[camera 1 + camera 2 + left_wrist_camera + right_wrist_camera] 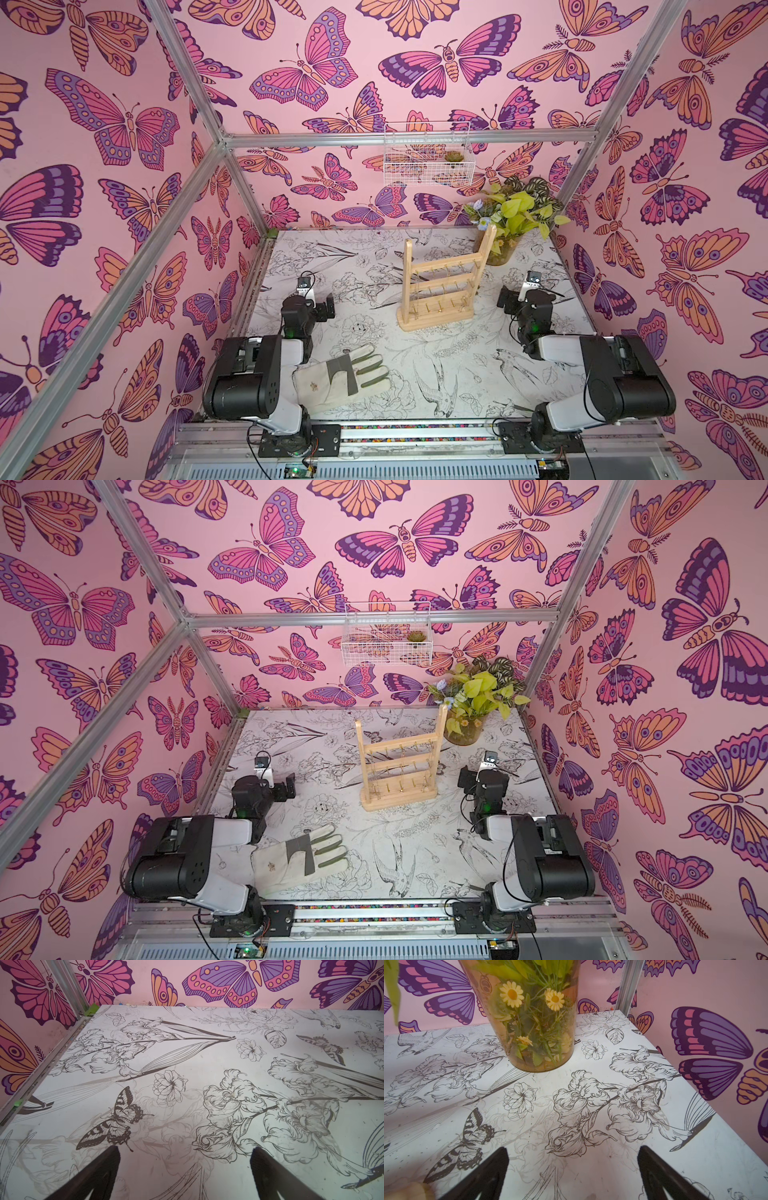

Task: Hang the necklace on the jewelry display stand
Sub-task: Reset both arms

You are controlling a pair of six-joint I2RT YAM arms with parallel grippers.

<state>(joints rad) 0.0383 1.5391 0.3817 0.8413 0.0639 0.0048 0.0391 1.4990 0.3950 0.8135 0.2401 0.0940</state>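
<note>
The jewelry display stand (pixel 440 286) (pixel 399 766) is a light wooden ladder-like rack with rows of small gold hooks. It stands upright on its flat base at the middle of the table, towards the back. The necklace shows in no view. My left gripper (pixel 328 307) (pixel 185 1151) rests low over the table, left of the stand and well apart from it; it is open and holds nothing. My right gripper (pixel 505 301) (pixel 573 1151) sits right of the stand, also open and holding nothing. Both wrist views show only printed tabletop between the fingers.
A white and grey work glove (pixel 340 378) lies flat at the front left, beside the left arm. A glass vase of green plants and daisies (pixel 498 249) (pixel 533 1022) stands at the back right behind the stand. A white wire basket (pixel 428 153) hangs on the back wall.
</note>
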